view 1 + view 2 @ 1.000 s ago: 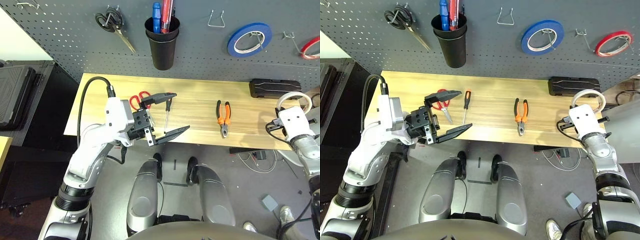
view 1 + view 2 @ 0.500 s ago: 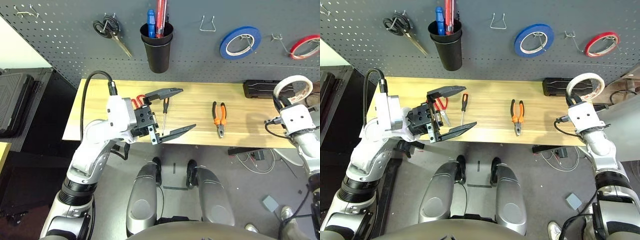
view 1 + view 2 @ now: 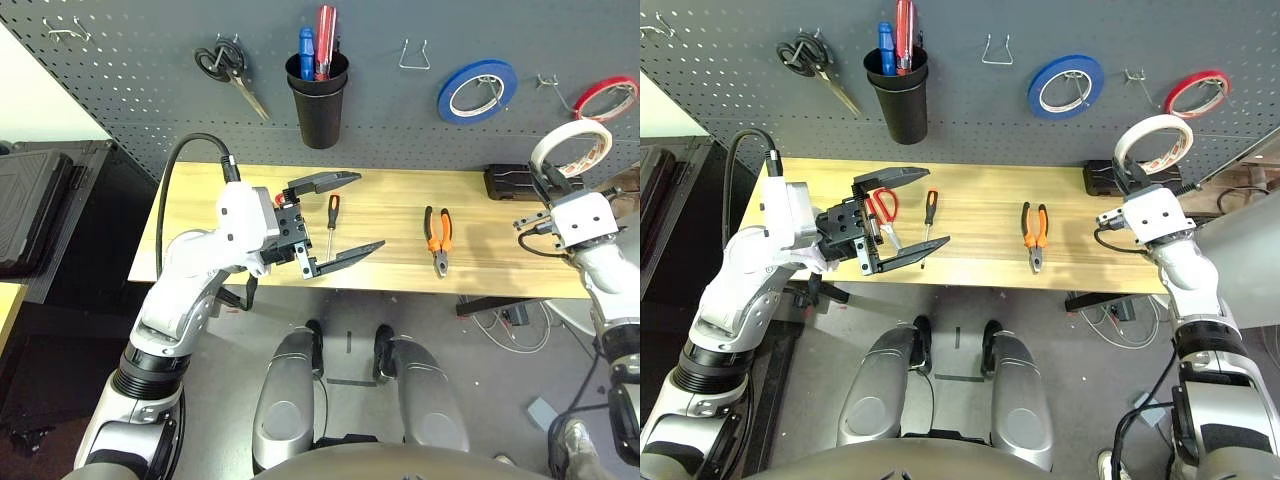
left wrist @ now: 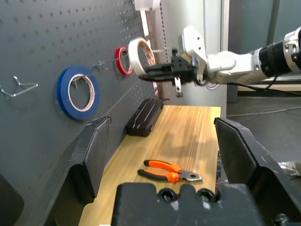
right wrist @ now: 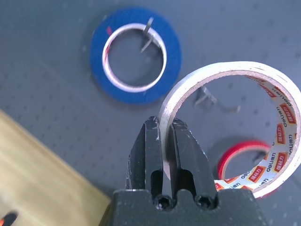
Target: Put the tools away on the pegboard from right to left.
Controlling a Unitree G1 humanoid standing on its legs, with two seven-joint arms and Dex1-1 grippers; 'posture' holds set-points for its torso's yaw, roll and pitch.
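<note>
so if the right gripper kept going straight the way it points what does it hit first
Probably the pegboard. The right gripper, shut on the white tape roll, faces the empty hook between the blue tape roll and red tape roll; depth is unclear.

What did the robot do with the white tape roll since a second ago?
The right gripper, shut on the white tape roll, lifted it higher, up toward the pegboard, near the empty hook. The left gripper stayed open; pliers, screwdriver and red-handled scissors stayed put.
</note>
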